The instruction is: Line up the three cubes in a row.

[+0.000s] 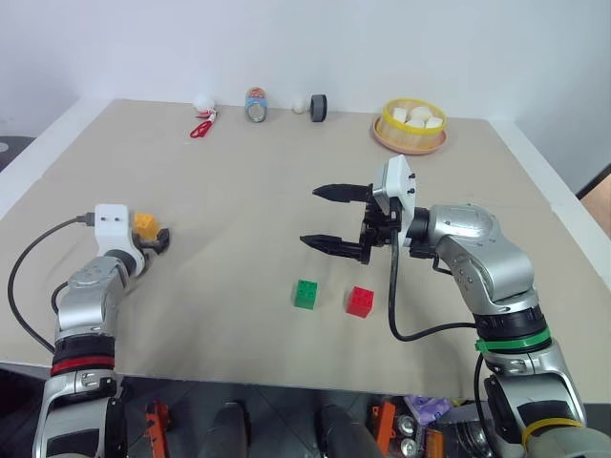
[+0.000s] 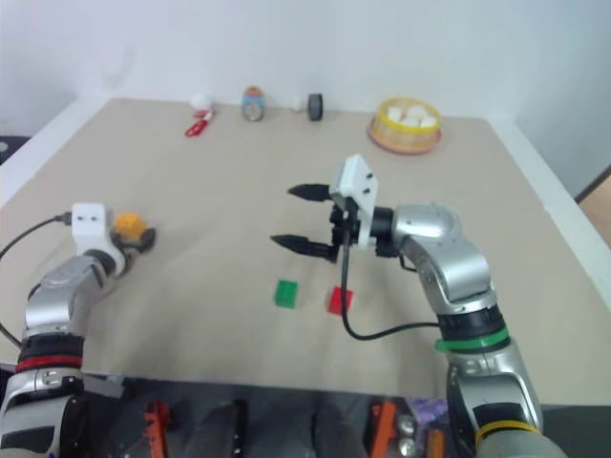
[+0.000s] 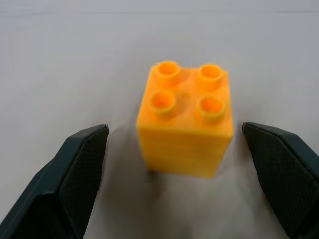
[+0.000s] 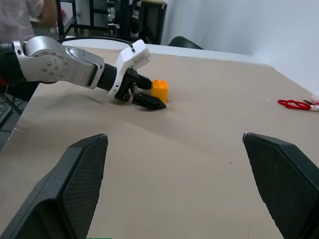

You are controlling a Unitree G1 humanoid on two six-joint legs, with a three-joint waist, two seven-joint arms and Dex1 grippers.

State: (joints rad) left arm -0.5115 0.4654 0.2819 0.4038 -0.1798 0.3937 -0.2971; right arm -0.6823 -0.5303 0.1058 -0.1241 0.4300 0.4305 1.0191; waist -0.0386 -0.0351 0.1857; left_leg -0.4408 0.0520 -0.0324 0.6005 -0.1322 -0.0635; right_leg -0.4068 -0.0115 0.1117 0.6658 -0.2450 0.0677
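The orange cube (image 3: 185, 122) sits on the tabletop (image 1: 286, 191) at the left side of the frame, far from the other two. The green cube (image 1: 306, 294) and the red cube (image 1: 361, 301) sit close together, side by side, low in the middle of the frame. So two cubes look lined up already, and the orange one looks like the one to bring over.

The left gripper (image 1: 151, 240) is right at the orange cube. Its jaws are wide open and nothing is held yet. In the left wrist view the cube stands between the two fingers (image 3: 75, 169), with a gap on each side. It sits a little nearer one finger than the other.

To do this step well, the gripper should get the cube in the middle of the gap first. Then the jaws should close slowly on the flat sides. A push from one finger alone could make the cube slide or turn.

The right gripper (image 1: 329, 218) hangs in the air above the green and red cubes. Its jaws are wide open too and hold nothing.
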